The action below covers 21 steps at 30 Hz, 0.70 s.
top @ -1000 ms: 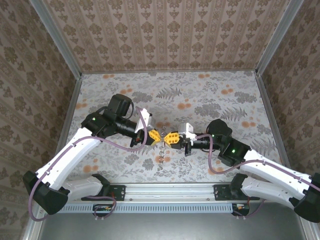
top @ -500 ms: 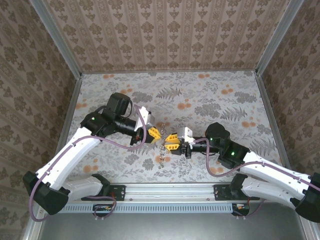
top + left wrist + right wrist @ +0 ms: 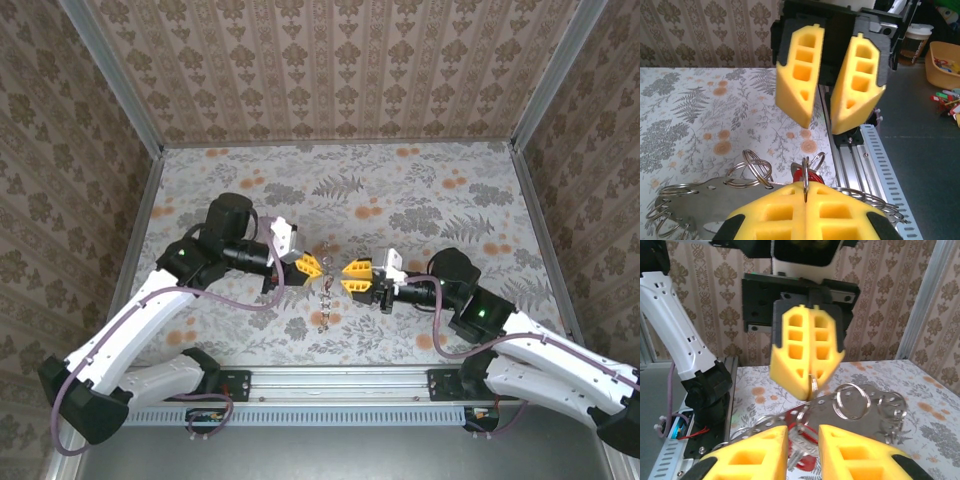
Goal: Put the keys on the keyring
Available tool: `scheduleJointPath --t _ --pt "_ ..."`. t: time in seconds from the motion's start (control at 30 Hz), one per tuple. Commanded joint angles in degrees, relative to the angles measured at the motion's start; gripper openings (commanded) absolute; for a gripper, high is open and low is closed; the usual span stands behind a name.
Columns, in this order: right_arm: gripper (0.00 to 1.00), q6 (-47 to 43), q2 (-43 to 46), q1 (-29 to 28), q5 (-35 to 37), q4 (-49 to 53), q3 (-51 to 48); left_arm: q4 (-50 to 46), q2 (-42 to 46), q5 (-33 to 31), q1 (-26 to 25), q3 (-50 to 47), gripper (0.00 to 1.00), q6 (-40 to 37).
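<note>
- Top external view is showing both arms reaching toward the middle of the flowered tabletop (image 3: 430, 200). The left end effector (image 3: 310, 264) is sitting at nine o'clock, and the right end effector (image 3: 354, 275) at three o'clock, of a small bundle of metal.
- The left end effector is holding its yellow fingers pressed together. It is pinching the keyring (image 3: 805, 172) edge-on, so the thin hoop is standing up out of the fingertips.
- The right end effector is facing it with fingers spread, a clear gap showing between them and nothing gripped.
- The keys (image 3: 813, 177), a tiny silvery key on a red-pink tag, are sitting just beside the pinched hoop, at about three o'clock of it in the left wrist view. In the right wrist view they are showing in the gap between the spread fingers.
- Whether they are already threaded on the hoop is too small to tell.
- A flat metal plate (image 3: 700, 192) carrying several spare rings (image 3: 751, 169) is running from twelve to six o'clock past the keyring. It is hanging, not resting on the tabletop.
- The keys are looking light, stiff and slippery, and likely to swing or spin when touched.
- The flat faces of the plastic tag are seeming the safest place to take hold, leaving the key's hole free.
- The hoop is looking like stiff, springy wire, and is probably inclined to twist between soft pads.
</note>
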State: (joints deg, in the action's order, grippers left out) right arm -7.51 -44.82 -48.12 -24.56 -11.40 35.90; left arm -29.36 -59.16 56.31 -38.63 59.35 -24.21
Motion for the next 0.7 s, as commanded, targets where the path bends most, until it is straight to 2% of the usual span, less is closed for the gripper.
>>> scheduleJointPath --t 0.0,0.37,0.67 --pt "0.24 2.0 -2.3 0.4 -3.7 -1.7 3.4 7.6 1.8 1.4 -1.3 -1.9 0.00 4.3" --pt "0.24 2.7 -4.7 0.2 -9.1 -3.0 4.4 16.3 4.1 2.0 -2.6 -6.9 0.00 8.8" --pt "0.21 2.1 -7.2 0.1 -7.2 -2.5 4.6 17.5 4.6 2.7 -2.8 -7.8 0.00 9.1"
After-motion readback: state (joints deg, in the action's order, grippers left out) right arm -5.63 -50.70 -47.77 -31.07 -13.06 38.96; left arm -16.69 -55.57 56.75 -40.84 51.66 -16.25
